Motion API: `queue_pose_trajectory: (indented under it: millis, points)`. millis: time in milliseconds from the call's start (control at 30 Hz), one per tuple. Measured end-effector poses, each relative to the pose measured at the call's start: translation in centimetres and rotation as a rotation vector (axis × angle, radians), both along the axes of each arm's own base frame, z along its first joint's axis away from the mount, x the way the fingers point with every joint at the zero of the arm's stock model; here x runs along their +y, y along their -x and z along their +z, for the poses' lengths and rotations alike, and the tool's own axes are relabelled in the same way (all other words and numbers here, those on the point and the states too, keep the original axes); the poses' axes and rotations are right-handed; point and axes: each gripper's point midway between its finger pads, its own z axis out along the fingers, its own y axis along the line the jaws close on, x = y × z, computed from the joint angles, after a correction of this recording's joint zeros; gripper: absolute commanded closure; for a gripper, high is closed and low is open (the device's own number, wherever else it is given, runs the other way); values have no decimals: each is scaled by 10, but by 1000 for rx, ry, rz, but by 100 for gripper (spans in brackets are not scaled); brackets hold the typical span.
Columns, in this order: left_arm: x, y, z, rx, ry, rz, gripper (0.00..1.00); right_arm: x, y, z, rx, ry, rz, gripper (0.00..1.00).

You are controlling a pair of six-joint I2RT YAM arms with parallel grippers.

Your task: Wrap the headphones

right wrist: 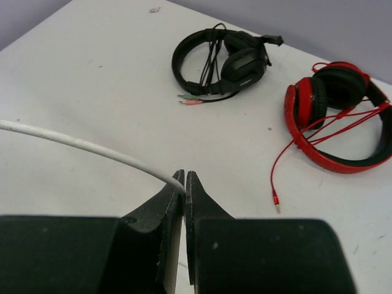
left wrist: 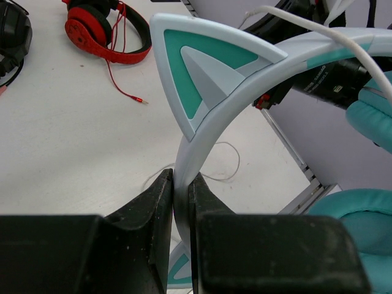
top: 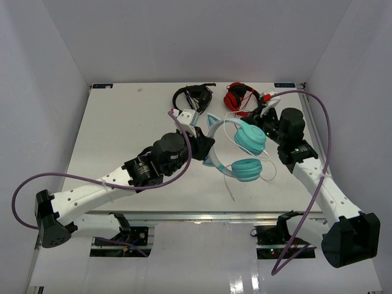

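The teal headphones (top: 248, 153) are up in the air over mid-table, held between the two arms. My left gripper (left wrist: 182, 184) is shut on the pale headband (left wrist: 205, 125), just below a cat-ear point (left wrist: 196, 73); in the top view this gripper (top: 205, 147) is at the headphones' left side. My right gripper (right wrist: 184, 177) is shut on the thin white cable (right wrist: 79, 144), which runs off to the left. In the top view the right gripper (top: 257, 120) is just behind the upper earcup. A loose stretch of cable (top: 230, 187) trails toward the table's near edge.
Black headphones (top: 193, 96) and red headphones (top: 239, 96), the red ones with a thin red lead (right wrist: 288, 162), lie at the table's back edge. White walls enclose the table on the left, right and back. Purple arm cables loop beside both arms.
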Motion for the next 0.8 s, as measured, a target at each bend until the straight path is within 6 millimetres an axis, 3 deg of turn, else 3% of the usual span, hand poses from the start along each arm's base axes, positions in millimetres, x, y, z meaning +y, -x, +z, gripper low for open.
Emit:
queue_pose_trajectory:
  millis: [433, 567, 800]
  points:
    - [4, -10, 28, -45, 105, 65, 100, 10, 26, -11, 115, -206, 192, 92]
    - [6, -11, 32, -46, 91, 75, 100, 19, 39, -6, 113, -251, 288, 92]
    - [12, -15, 56, -49, 82, 115, 100, 22, 52, -5, 95, -297, 374, 92]
